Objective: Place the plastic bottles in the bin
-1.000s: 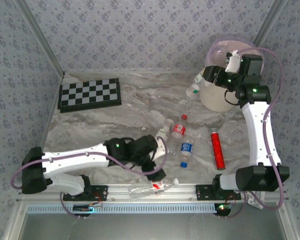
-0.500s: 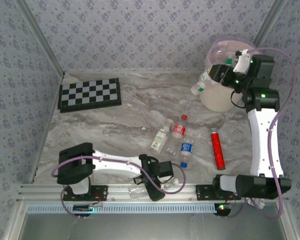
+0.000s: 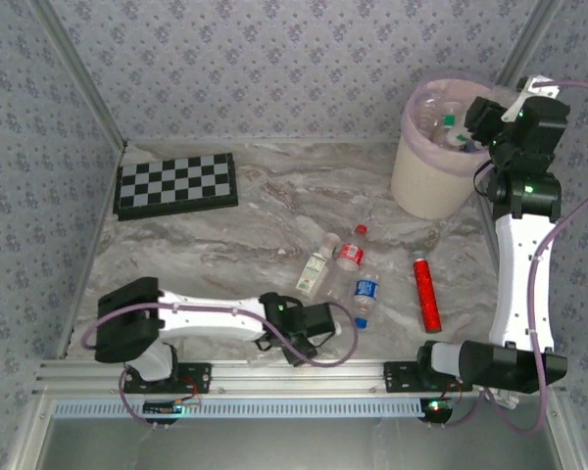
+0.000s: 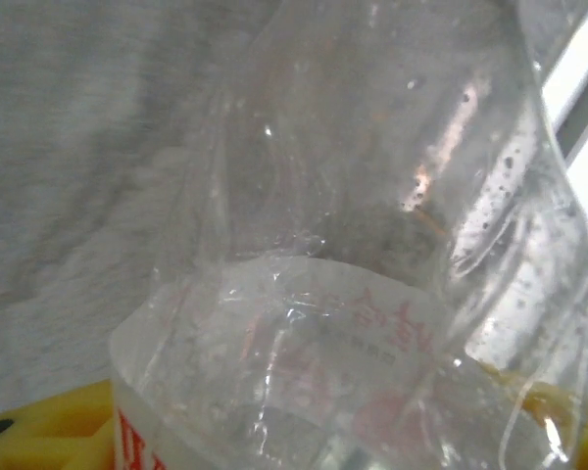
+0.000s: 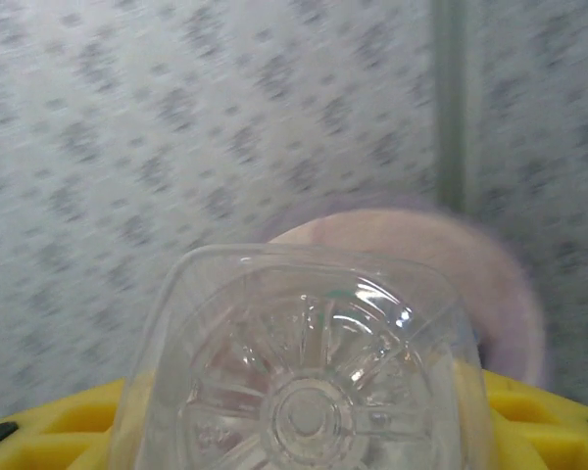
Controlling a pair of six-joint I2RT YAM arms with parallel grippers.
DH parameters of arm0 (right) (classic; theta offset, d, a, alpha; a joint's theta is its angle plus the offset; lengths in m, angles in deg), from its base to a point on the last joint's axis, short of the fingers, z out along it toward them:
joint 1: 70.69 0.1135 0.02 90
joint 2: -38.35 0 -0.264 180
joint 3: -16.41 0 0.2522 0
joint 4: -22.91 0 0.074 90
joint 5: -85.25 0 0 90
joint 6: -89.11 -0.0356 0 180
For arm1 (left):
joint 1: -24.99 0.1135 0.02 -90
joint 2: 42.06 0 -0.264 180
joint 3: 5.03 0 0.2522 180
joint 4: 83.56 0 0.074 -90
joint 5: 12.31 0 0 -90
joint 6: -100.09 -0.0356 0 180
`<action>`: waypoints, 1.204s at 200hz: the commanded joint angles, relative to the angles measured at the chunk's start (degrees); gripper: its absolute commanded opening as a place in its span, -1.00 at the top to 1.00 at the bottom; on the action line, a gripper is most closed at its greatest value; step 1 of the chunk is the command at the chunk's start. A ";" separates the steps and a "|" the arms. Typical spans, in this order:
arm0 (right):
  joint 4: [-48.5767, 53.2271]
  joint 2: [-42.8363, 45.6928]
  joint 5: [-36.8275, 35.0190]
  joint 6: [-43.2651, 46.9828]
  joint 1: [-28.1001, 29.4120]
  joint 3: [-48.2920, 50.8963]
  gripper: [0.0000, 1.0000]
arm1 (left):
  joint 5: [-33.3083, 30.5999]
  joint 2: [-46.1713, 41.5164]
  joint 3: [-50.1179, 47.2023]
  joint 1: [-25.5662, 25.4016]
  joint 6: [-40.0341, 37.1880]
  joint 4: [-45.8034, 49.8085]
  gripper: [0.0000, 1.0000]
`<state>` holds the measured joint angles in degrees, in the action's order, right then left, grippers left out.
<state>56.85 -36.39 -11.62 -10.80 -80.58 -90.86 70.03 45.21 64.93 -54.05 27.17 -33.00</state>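
- Bottles lie in several spots. Some rest inside the bin (image 3: 423,196), which stands at two o'clock on the table. A red-labelled bottle (image 3: 349,255), a blue-labelled bottle (image 3: 366,292) and a pale bottle (image 3: 317,270) are grouped just past the centre toward five o'clock.
- A clear bottle (image 5: 309,382) is clamped in the right gripper (image 3: 478,116) and held high at the bin's three-o'clock rim. In the right wrist view its moulded base is seen end-on, with the pink liner behind it.
- For a clean drop, the bottle is best brought over the middle of the mouth before the jaws are opened (a release at the rim could catch the liner and tip the bottle back onto the table).
- A crushed bottle (image 4: 372,294) with a red label is seen pressed close in the left wrist view. It sits at the left gripper (image 3: 299,343), low at six o'clock by the near rail. Whether the jaws pinch it cannot be told.
- Its thin wall is likely to buckle, so the squeeze is better taken across the labelled band. It should then be lifted clear of the rail before any swing toward two o'clock.
- The slim red cylinder (image 3: 428,294) at four o'clock is to be left alone, as is the checkerboard (image 3: 176,184) at ten o'clock.
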 commanded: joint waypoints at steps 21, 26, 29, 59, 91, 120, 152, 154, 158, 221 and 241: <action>-14.97 -3.87 -9.81 9.73 1.14 3.69 0.57 | -7.43 -12.51 -3.78 6.63 3.67 -4.63 -0.04; -16.91 -4.20 -9.95 10.30 1.29 4.82 0.59 | -8.05 -13.87 -4.30 7.87 4.17 -5.16 -0.04; -17.45 -4.47 -9.99 10.60 1.39 5.37 0.61 | -8.45 -14.66 -4.53 8.60 4.39 -5.52 -0.04; -13.32 -10.78 -9.53 11.32 1.66 3.05 0.65 | -9.63 -22.42 -6.49 14.24 5.77 -7.72 -0.03; -1.02 -19.22 -6.12 9.54 0.86 -5.77 0.66 | -12.40 -28.42 -7.61 18.14 8.24 -6.30 -0.03; 13.81 -27.51 0.64 6.63 -0.20 -16.98 0.68 | -13.31 -31.54 -9.07 23.37 12.81 -5.67 -0.02; 24.33 -31.48 10.62 3.03 -0.48 -21.13 0.68 | -12.51 -31.99 -9.58 29.19 16.10 -5.55 0.02; 25.11 -31.68 11.24 2.70 -0.55 -21.35 0.68 | -12.39 -31.98 -9.57 29.62 16.13 -5.56 0.02; 26.48 -32.05 12.92 2.27 -0.51 -21.87 0.68 | -11.98 -31.90 -9.49 30.26 16.37 -5.59 0.02; 34.13 -30.97 18.01 2.13 0.77 -20.96 0.63 | -6.78 -26.68 -6.52 35.06 14.07 -6.66 0.03; 32.43 -31.29 13.22 2.26 0.57 -21.97 0.63 | -5.06 -23.61 -5.47 35.10 12.87 -8.13 0.02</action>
<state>84.26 -68.06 2.13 -6.26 -80.38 -112.26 62.08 19.00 56.06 -19.26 41.84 -39.32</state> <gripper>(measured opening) 0.576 0.544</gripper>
